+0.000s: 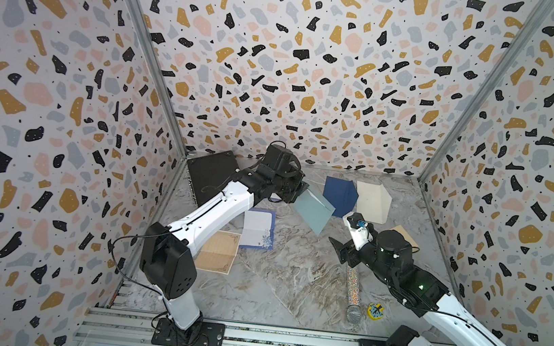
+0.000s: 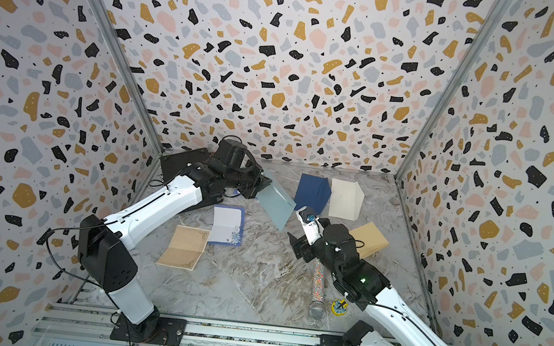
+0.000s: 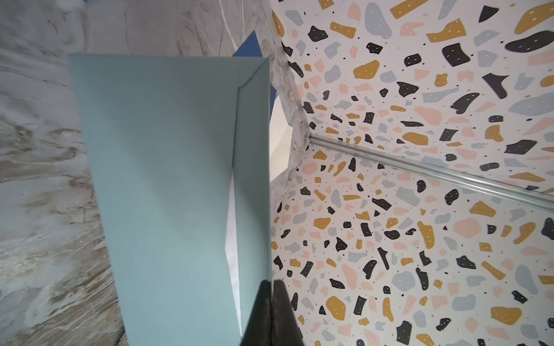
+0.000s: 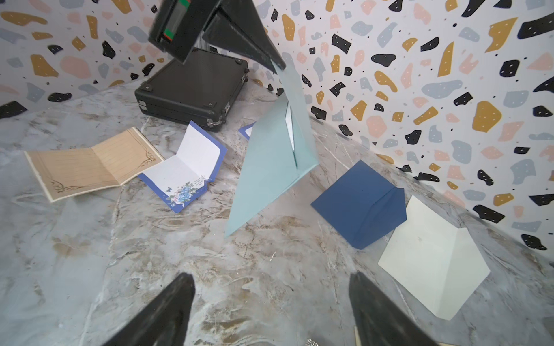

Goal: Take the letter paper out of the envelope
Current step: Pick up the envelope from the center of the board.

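Note:
My left gripper is shut on the flap edge of a light teal envelope and holds it up off the marble table, its body hanging slantwise. A thin white strip of letter paper shows in the envelope's open mouth, under the flap. The rest of the sheet is hidden inside. My right gripper hovers open, nearer the front and right of the envelope, clear of it. Nothing lies between its fingers.
A dark blue envelope, a cream one and a tan one lie at the back right. Two unfolded letters, one blue-bordered and one tan, lie centre left. A black case sits back left. A glitter microphone and a yellow toy lie front right.

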Action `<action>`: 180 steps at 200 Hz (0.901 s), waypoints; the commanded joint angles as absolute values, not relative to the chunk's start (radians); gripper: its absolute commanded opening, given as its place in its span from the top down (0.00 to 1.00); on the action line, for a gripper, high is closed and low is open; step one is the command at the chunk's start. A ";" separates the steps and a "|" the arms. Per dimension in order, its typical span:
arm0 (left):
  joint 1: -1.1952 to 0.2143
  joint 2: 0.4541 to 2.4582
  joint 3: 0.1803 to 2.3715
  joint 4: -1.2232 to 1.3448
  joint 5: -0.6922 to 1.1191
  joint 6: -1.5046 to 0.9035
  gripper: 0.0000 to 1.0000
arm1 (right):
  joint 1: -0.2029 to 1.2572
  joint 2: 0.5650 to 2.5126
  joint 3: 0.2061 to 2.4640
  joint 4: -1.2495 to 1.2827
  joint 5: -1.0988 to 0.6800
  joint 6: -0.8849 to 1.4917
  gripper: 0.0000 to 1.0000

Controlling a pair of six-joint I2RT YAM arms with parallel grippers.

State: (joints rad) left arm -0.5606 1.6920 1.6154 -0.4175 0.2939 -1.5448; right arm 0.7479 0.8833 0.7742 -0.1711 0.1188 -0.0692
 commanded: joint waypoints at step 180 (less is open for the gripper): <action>-0.541 1.597 1.490 -0.245 0.379 -1.668 1.00 | 0.640 1.208 0.977 0.040 -0.038 0.137 0.52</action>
